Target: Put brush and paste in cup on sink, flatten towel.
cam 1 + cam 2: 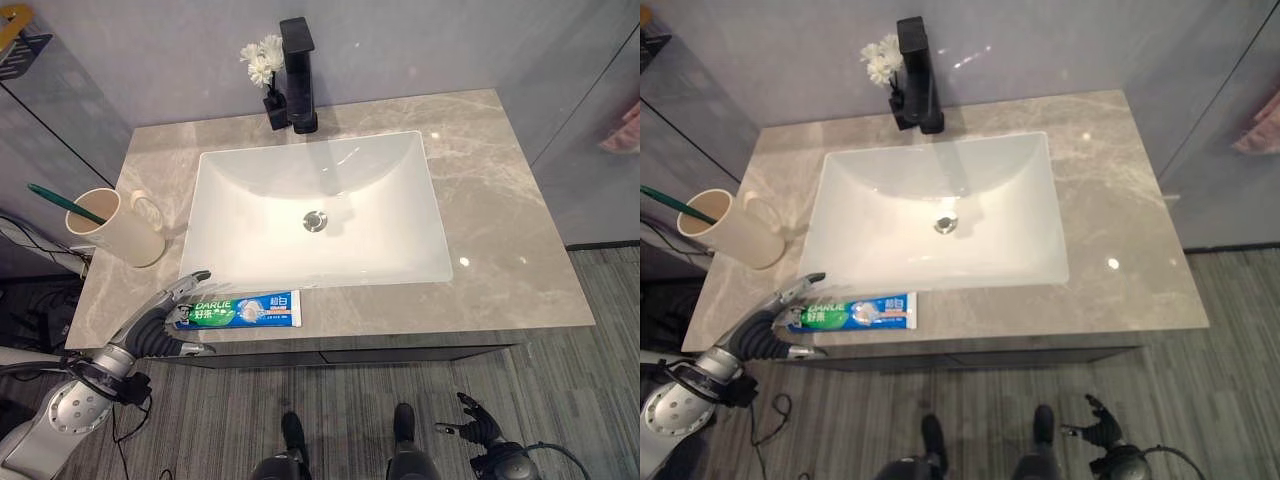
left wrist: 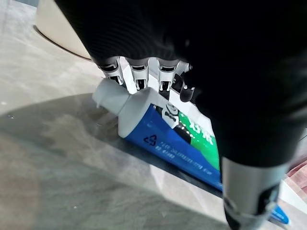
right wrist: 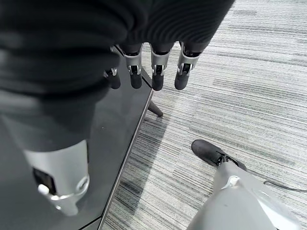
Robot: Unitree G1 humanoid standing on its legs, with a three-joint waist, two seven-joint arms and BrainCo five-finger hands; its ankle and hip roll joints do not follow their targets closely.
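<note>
A blue, green and white toothpaste tube (image 1: 245,308) lies flat along the front edge of the grey marble counter (image 1: 500,200), its white cap to the left. My left hand (image 1: 150,325) is open at the cap end, with the fingers (image 2: 139,76) over the tube (image 2: 168,139) and the thumb below it, past the counter's edge. A cream cup (image 1: 115,228) with a handle stands at the counter's left and holds a green toothbrush (image 1: 60,200). My right hand (image 1: 480,425) hangs open low over the floor at the lower right.
A white basin (image 1: 400,170) is sunk in the middle of the counter. At the back stand a black faucet (image 1: 298,75) and white flowers (image 1: 264,60) in a small dark vase. A pink cloth (image 1: 622,128) hangs at the right edge. Striped grey floor lies below.
</note>
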